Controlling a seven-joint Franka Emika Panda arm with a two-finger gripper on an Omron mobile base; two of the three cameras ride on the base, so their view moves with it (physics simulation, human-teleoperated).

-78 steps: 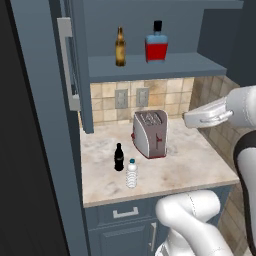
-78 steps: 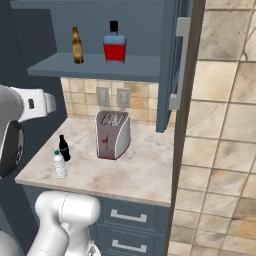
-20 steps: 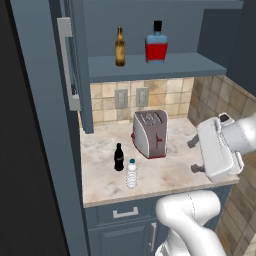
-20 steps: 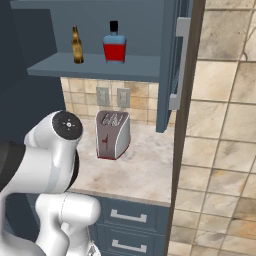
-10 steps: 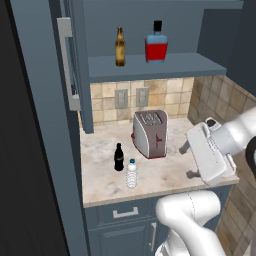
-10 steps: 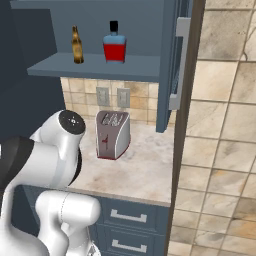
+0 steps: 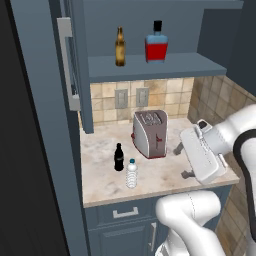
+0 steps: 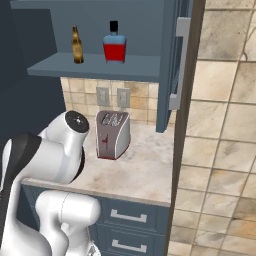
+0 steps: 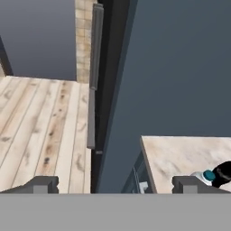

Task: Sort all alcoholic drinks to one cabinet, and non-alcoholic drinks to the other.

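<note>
Standing on the open cabinet shelf (image 7: 150, 66) are the two alcoholic drinks: a slim amber-brown glass beer bottle (image 7: 119, 47) with a long neck, and just to its right a squat square bottle (image 7: 156, 44) of red liquid with a short black-capped neck. Both are upright and apart from each other. The shelf is a flat matte blue-grey board; the cabinet door (image 7: 70, 65) hangs open at the left with a pale bar handle.

Below, on the mottled beige stone counter (image 7: 100, 177), the two non-alcoholic drinks stand near the front left: a small black cola bottle (image 7: 119, 157) with a dark label, and just in front of it a clear ribbed plastic water bottle (image 7: 131, 173) with a small teal cap. They stand just beside each other; whether they touch cannot be told.

A glossy metal toaster (image 7: 149, 133) with rounded corners and red lower trim sits mid-counter, behind and to the right of the two bottles. Two wall sockets (image 7: 132, 97) are set in the tan tiled backsplash behind it.

The claw (image 7: 182, 161) hangs over the right part of the counter, beside the toaster, its jaws spread wide apart and holding nothing. In the hand view the dark fingertips (image 9: 45, 184) frame a tall blue-grey panel, plank flooring (image 9: 40, 131) and the counter corner with the teal cap.
</note>
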